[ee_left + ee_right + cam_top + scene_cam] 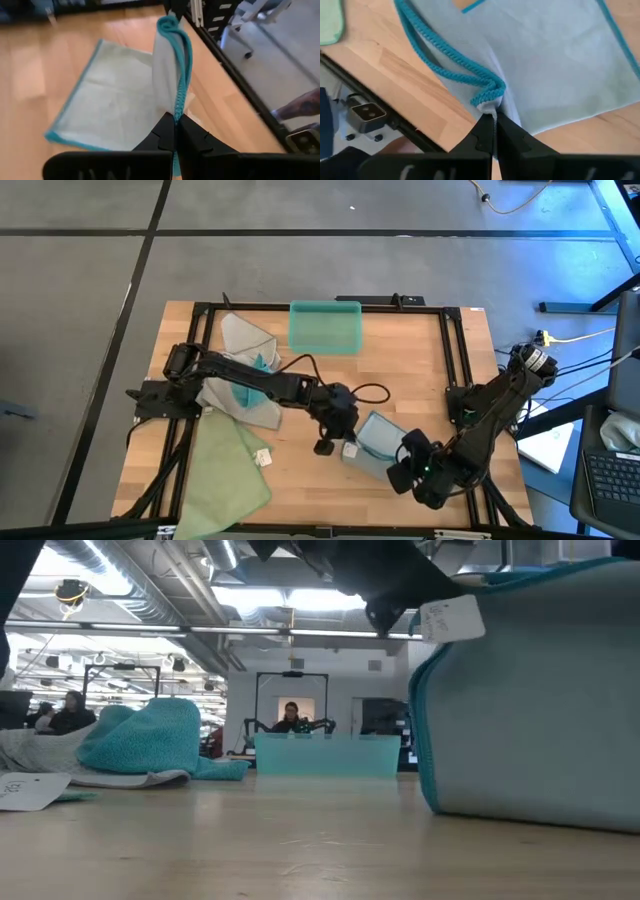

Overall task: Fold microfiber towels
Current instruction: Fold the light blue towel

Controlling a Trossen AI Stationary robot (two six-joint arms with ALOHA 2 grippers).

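High view: near the front edge, my right gripper (408, 472) and left gripper (333, 442) are each clamped on an edge of the pale blue towel (380, 435). I should carry both edges across level. Beyond, bare table (400, 375) gives room before the bin (325, 326).

No writing here can be made out. A small white tag (452, 618) hangs on the pale blue towel (530, 700), and another white tag (28, 790) lies on the worktop (300, 850); both carry faint marks too small to read.
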